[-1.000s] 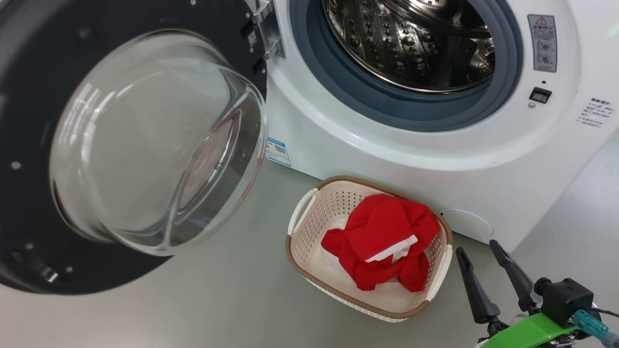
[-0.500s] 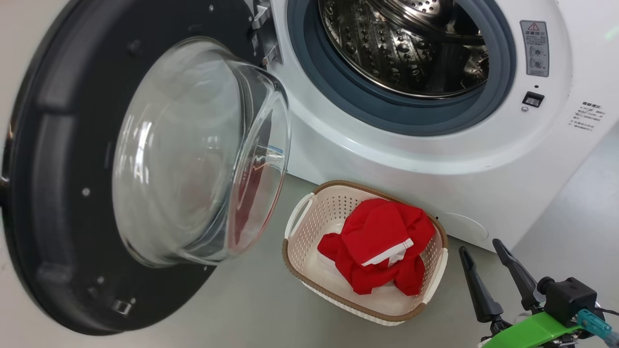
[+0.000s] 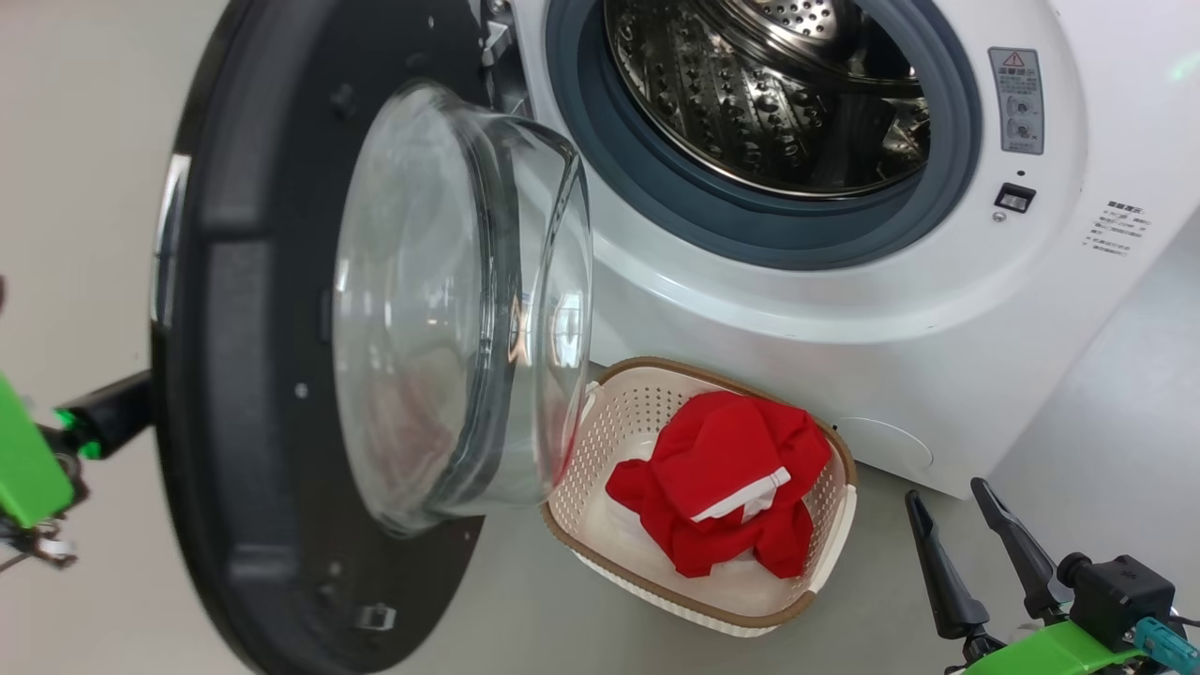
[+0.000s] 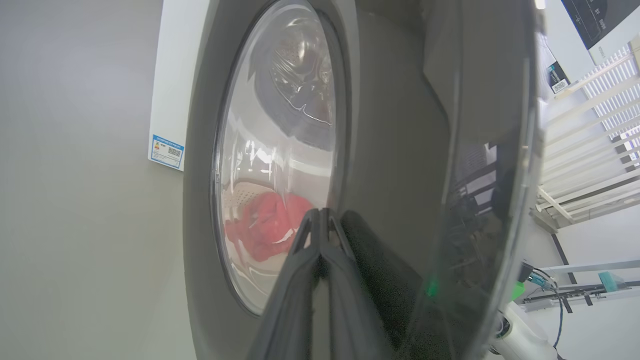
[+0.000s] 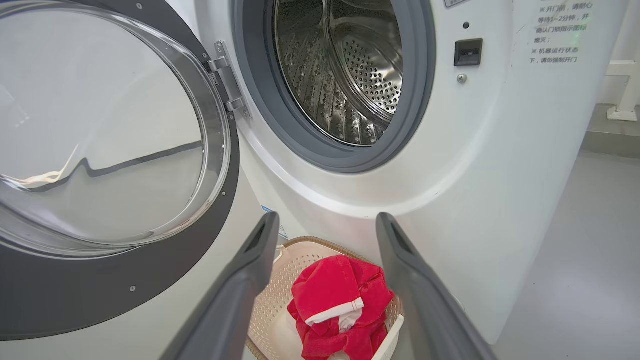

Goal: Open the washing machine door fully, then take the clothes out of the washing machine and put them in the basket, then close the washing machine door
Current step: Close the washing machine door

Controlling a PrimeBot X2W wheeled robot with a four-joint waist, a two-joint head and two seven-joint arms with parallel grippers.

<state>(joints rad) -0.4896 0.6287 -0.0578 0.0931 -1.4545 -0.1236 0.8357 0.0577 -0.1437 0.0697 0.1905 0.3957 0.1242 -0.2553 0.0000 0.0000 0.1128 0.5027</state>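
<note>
Head view: 1 basket [image 3: 698,373], 1 red garment [image 3: 722,469]; right hand [image 3: 945,491] wide, left hand [image 4: 320,213] closed.

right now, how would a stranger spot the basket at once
Start at the big white front-loading washing machine with its round black-rimmed glass door standing open. On the grey floor in front of it sits a small rectangular cream plastic basket. Its perforated sides, brown woven-look rim and the bright red clothes inside set it apart.

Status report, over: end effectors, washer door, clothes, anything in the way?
Left end effector shut, tips at outer face of door. Right end effector open, empty. Door half open; red clothes in basket. Basket sits near door's path.
</note>
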